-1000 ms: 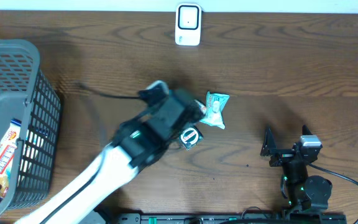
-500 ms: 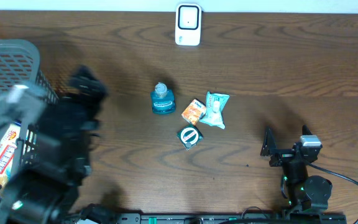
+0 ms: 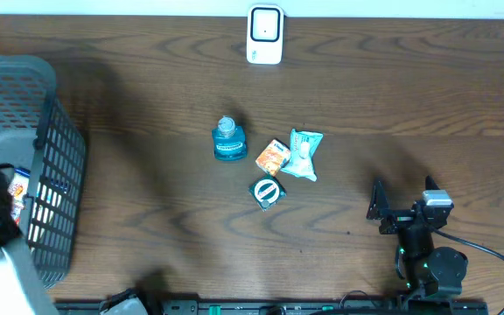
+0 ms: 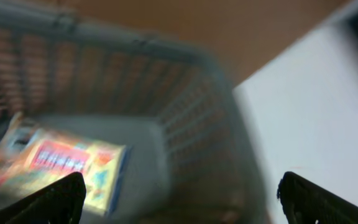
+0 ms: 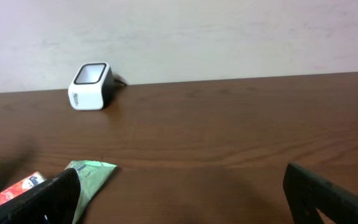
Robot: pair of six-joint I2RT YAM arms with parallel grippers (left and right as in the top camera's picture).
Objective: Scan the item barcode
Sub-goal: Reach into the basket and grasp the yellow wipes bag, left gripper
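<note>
A small blue plastic bottle (image 3: 227, 140), an orange packet (image 3: 272, 157), a pale green-and-white pouch (image 3: 304, 154) and a dark green square packet (image 3: 268, 191) lie clustered mid-table; the white box-shaped barcode scanner (image 3: 264, 35) sits well apart at the far edge; the grey mesh basket (image 3: 55, 175) on the left holds a colourful snack packet (image 4: 55, 165); the left gripper (image 4: 179, 202) hangs over it, jaws wide and empty; the right gripper (image 3: 403, 203) sits front right, jaws spread, holding nothing.

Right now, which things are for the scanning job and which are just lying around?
For the job: scanner, blue bottle, orange packet, green packet, dark packet, probably waiting to be scanned.
Also for the job: grey basket, snack bag inside it.
</note>
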